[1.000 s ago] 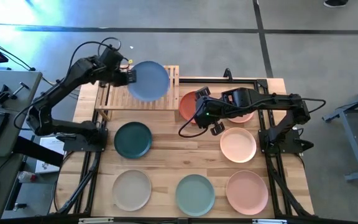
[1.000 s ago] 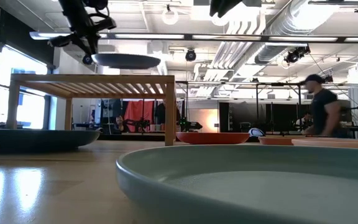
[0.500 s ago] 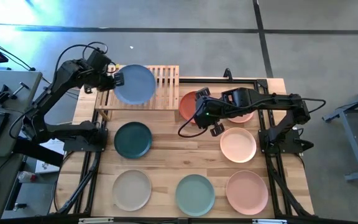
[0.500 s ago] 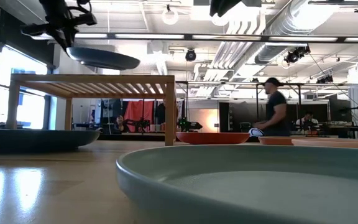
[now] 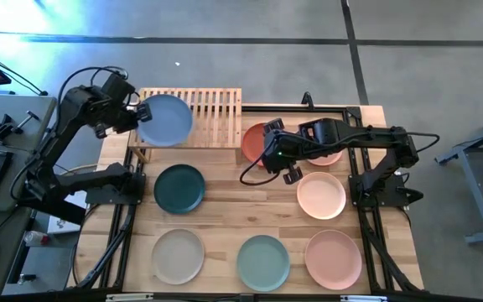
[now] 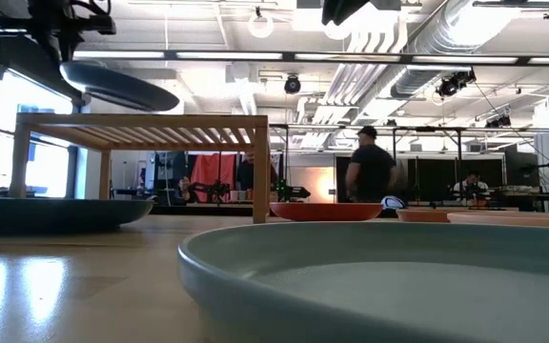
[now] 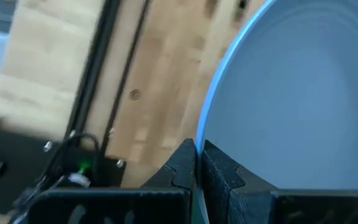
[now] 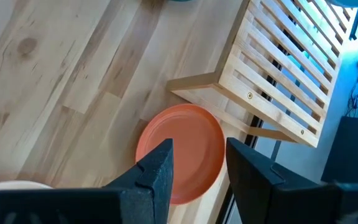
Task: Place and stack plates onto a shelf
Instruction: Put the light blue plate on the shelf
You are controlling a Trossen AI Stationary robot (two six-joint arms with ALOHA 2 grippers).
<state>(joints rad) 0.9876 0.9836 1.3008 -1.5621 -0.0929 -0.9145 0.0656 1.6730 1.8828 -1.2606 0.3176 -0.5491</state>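
High view: we log the left gripper [image 5: 135, 117] clamped on the rim of the blue plate [image 5: 165, 121], held over the left end of the shelf [image 5: 212, 117]. The right gripper [image 5: 274, 148] sits over the terracotta plate [image 5: 253, 143], fingers apart.

Low view: we see the blue plate [image 6: 117, 87] tilted above the shelf [image 6: 141, 126], not touching.

Left wrist view: fingers [image 7: 185, 167] pinch the plate rim.

Right wrist view: fingers [image 8: 156, 168] spread, nothing between them.
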